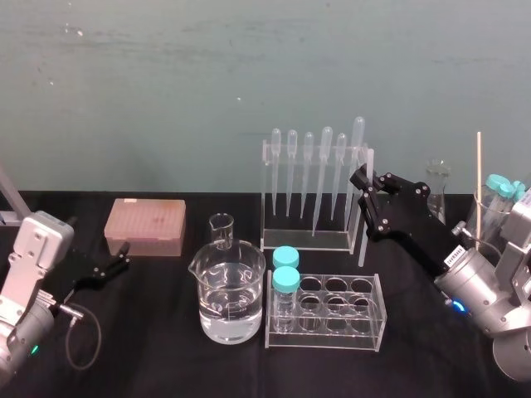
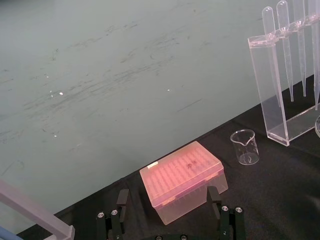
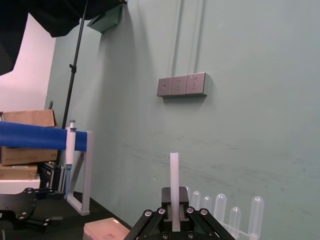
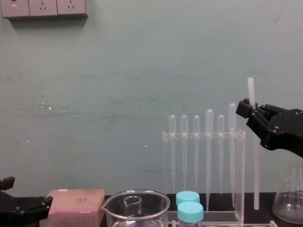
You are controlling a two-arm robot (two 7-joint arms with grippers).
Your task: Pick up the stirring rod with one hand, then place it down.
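Observation:
The stirring rod [image 4: 255, 161], thin and translucent white, stands almost upright at the right end of the pipette rack [image 4: 239, 179]. My right gripper [image 4: 247, 109] is shut on it near its top, with a short length sticking up above the fingers. In the right wrist view the stirring rod [image 3: 174, 175] rises from between the shut fingers of the right gripper [image 3: 174, 220]. From the head, the right gripper [image 1: 362, 179] is at the rack's right end and the stirring rod [image 1: 360, 242] runs down close to the table. I cannot tell if the tip touches. My left gripper [image 1: 112, 267] rests open at the far left.
A water beaker [image 1: 227, 290], a small beaker [image 1: 221, 230], a tube rack [image 1: 332, 311] with two blue-capped vials and a pink tip box [image 1: 145, 225] stand on the black table. A flask [image 1: 437, 186] and a beaker with a thin stick [image 1: 479, 182] are at the right.

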